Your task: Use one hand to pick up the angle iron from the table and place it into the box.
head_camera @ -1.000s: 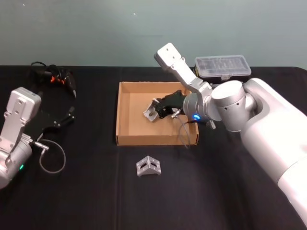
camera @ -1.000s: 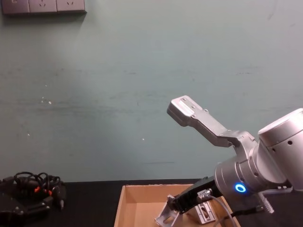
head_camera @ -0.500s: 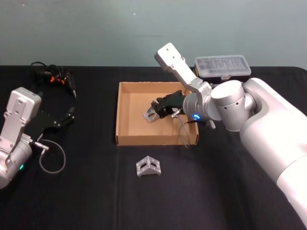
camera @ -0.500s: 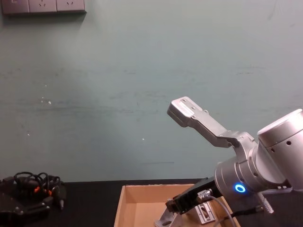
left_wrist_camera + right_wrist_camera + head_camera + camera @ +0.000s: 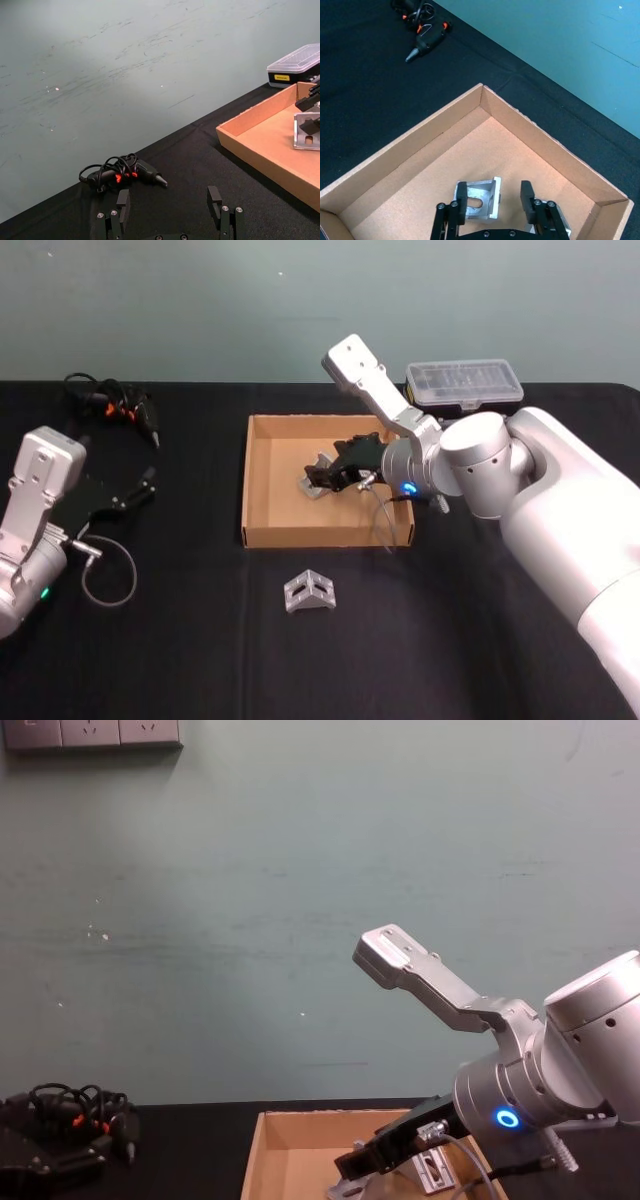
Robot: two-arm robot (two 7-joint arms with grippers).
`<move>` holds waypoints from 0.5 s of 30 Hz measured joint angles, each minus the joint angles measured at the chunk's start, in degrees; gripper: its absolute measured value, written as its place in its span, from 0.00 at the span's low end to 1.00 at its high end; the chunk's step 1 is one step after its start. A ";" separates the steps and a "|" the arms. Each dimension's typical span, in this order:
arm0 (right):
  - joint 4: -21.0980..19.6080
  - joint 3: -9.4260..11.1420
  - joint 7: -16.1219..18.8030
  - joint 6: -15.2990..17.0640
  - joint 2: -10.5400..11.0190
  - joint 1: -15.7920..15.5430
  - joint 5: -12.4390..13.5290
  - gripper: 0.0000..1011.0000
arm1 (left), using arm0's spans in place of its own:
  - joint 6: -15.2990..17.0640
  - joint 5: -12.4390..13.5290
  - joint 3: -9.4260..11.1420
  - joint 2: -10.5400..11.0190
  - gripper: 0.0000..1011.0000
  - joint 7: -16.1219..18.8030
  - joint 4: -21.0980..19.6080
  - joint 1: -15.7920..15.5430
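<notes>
Two silver angle irons lie on the floor of the tan cardboard box [image 5: 246, 480] [image 5: 420, 145]. My right gripper [image 5: 322, 476] [image 5: 494, 195] hangs low inside the box with its fingers [image 5: 461, 196] open on either side of one iron. In the chest view the right gripper [image 5: 368, 1160] dips below the box rim [image 5: 300, 1118]. A third angle iron [image 5: 309, 590] rests on the black table [image 5: 180, 640] in front of the box. My left gripper [image 5: 140, 486] [image 5: 169, 202] sits open and parked at the far left.
A clear-lidded plastic case [image 5: 463, 383] [image 5: 295, 62] stands behind the box on the right. A black glue gun with a tangled cord [image 5: 125, 410] [image 5: 125, 172] lies at the back left. A loop of cable [image 5: 108, 575] trails by the left arm.
The right gripper has lowered the angle iron onto the box floor and opened its fingers. The left arm has hardly moved.
</notes>
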 joint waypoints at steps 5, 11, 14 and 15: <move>-0.03 0.00 0.00 0.03 0.02 -0.02 0.02 0.78 | 0.00 0.00 0.00 0.00 1.00 0.00 0.00 0.00; -0.07 0.01 0.00 0.04 0.04 -0.05 0.04 0.95 | 0.00 0.00 0.00 0.00 1.00 0.00 0.00 0.00; -0.09 0.01 0.00 0.04 0.04 -0.05 0.05 0.99 | 0.00 0.00 0.00 0.00 1.00 0.00 0.00 0.00; -0.09 0.01 0.00 0.04 0.04 -0.05 0.05 0.99 | 0.00 0.00 0.00 0.00 1.00 0.00 0.00 0.00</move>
